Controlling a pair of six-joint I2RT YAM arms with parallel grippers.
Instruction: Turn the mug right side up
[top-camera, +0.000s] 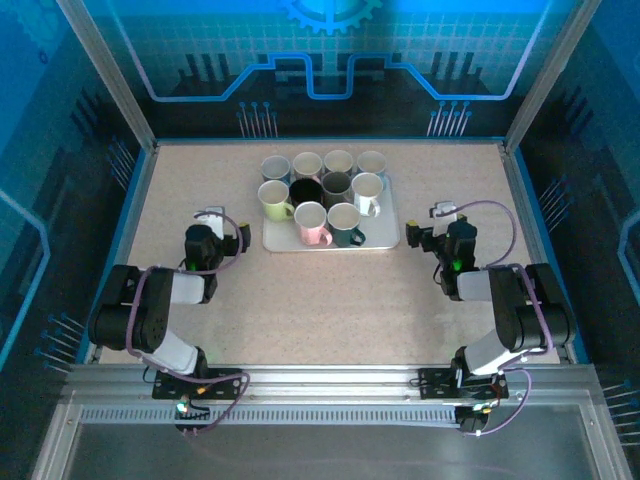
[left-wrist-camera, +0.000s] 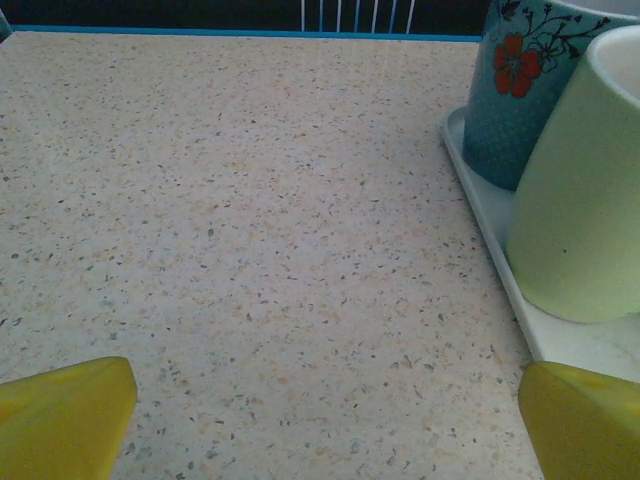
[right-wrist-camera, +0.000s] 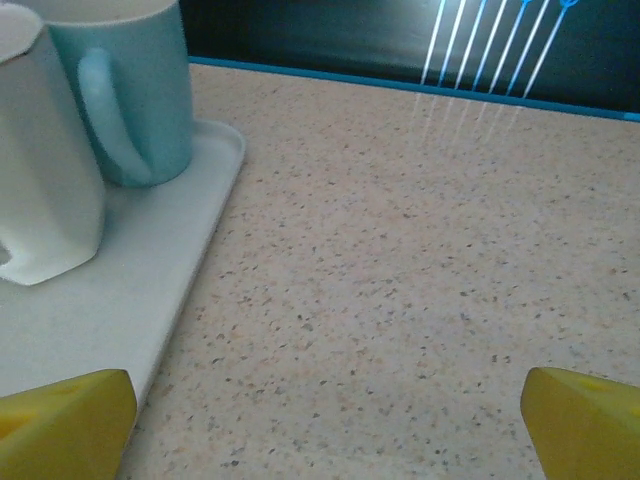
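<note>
Several mugs stand packed on a white tray (top-camera: 385, 241) at the table's middle back; from above they all show round tops, and I cannot tell which mug is upside down. My left gripper (top-camera: 211, 216) hovers low over the table left of the tray, open and empty (left-wrist-camera: 325, 420). Beside it are a pale green mug (left-wrist-camera: 580, 200) and a blue flowered mug (left-wrist-camera: 510, 100). My right gripper (top-camera: 443, 214) sits right of the tray, also open with nothing between its fingers (right-wrist-camera: 325, 420). Its view shows a white mug (right-wrist-camera: 40, 170) and a light teal mug (right-wrist-camera: 130, 90).
The speckled tabletop (top-camera: 330, 300) stretches bare in front of the tray between the two arms. Blue-lit enclosure walls and metal posts (top-camera: 105, 70) frame the table at the back and sides. The tray's raised rim (left-wrist-camera: 497, 260) lies close to both grippers.
</note>
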